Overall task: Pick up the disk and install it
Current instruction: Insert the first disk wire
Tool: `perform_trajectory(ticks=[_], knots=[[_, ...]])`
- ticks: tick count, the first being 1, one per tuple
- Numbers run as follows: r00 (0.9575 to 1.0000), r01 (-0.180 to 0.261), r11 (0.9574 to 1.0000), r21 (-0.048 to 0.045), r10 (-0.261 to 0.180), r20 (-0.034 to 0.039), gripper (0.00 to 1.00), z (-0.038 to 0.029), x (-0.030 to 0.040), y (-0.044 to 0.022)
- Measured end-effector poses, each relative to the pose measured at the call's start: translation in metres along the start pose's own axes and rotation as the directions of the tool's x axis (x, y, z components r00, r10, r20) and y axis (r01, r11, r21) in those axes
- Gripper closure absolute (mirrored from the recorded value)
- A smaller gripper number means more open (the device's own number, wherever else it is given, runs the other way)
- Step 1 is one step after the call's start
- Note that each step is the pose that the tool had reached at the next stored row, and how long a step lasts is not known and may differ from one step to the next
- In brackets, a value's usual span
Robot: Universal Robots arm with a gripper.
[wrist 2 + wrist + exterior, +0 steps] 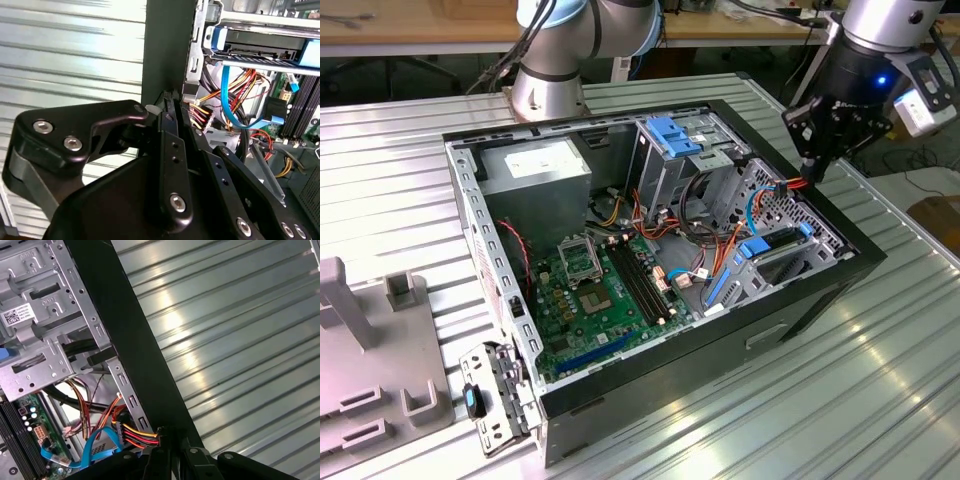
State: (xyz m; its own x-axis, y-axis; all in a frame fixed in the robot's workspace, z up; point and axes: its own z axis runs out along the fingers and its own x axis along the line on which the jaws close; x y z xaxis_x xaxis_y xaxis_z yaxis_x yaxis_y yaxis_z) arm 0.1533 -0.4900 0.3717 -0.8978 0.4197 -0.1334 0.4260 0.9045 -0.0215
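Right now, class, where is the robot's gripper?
In the exterior view the gripper is at the exterior view's right, over the wall of the computer case beside the grey drive cage, apparently shut on a wire plug.

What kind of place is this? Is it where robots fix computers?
Probably a robotics lab or workshop: a robot arm reaches over an open computer case with its circuit board showing, set on a ribbed metal table.

exterior view high; both wrist views near case (650,388).
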Motion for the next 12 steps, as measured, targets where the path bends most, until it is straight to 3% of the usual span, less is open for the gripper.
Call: perform_trajectory(ticks=[4,6,8,12], knots=[[0.9988,-0.049,0.9988,0.0086,0.049,-0.0047,0.84,0.0000,0.0000,0.0000],[0.9944,-0.106,0.9943,0.0175,0.106,-0.0061,0.84,0.0001,0.0000,0.0000],[0.9918,-0.127,0.9917,0.0207,0.127,-0.0064,0.84,0.0001,0.0000,0.0000],[0.9767,-0.214,0.9762,0.0337,0.215,-0.0076,0.84,0.0001,0.0000,0.0000]])
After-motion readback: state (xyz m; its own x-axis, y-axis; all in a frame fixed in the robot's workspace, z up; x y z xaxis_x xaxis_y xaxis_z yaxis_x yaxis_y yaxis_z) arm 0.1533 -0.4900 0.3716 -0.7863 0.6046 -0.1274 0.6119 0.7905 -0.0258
